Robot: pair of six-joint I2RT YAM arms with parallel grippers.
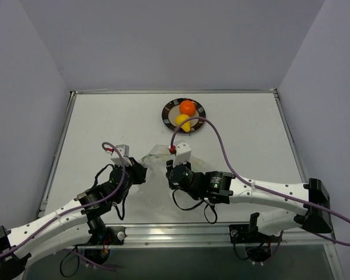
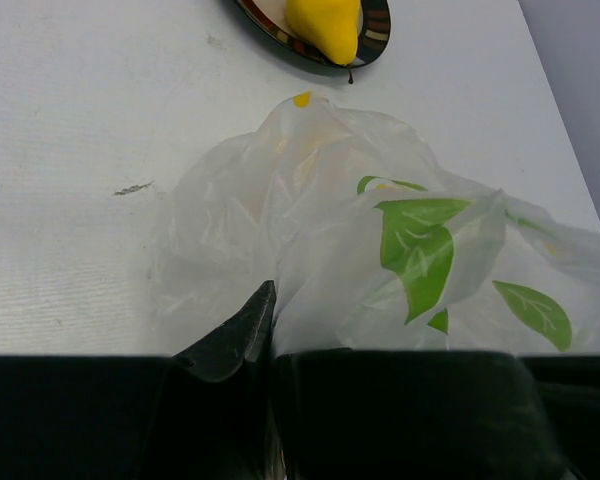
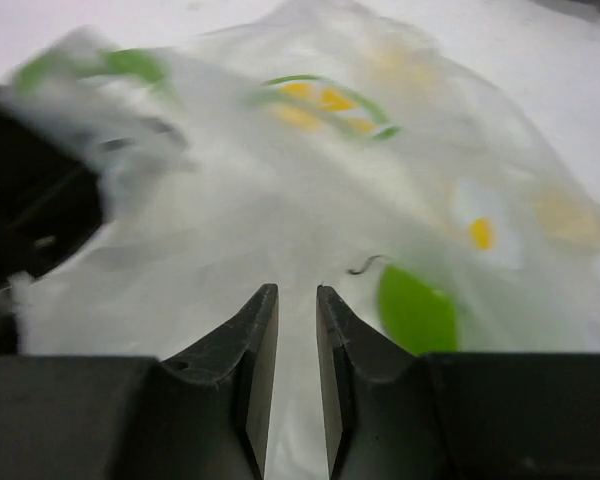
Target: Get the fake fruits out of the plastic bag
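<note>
The crinkly plastic bag (image 1: 157, 156) lies bunched between my two grippers. My left gripper (image 1: 143, 167) is shut on its near edge, and in the left wrist view the film (image 2: 310, 220) rises straight from the pinched tips (image 2: 272, 300). From the right, my right gripper (image 1: 169, 168) has its jaws almost together (image 3: 297, 295), with bag film (image 3: 280, 200) beyond the narrow gap. The orange fruit (image 1: 188, 107) and the yellow pear-like fruit (image 1: 182, 121) (image 2: 325, 25) rest on the plate (image 1: 165, 112). A green patch (image 3: 417, 310) shows through the bag; I cannot tell whether it is fruit or print.
The dark-rimmed plate (image 2: 375, 30) stands at the back middle of the white table (image 1: 251, 134), just beyond the bag. Raised rails run along the table's edges (image 1: 58, 151). A purple cable (image 1: 221, 146) arcs over the right arm.
</note>
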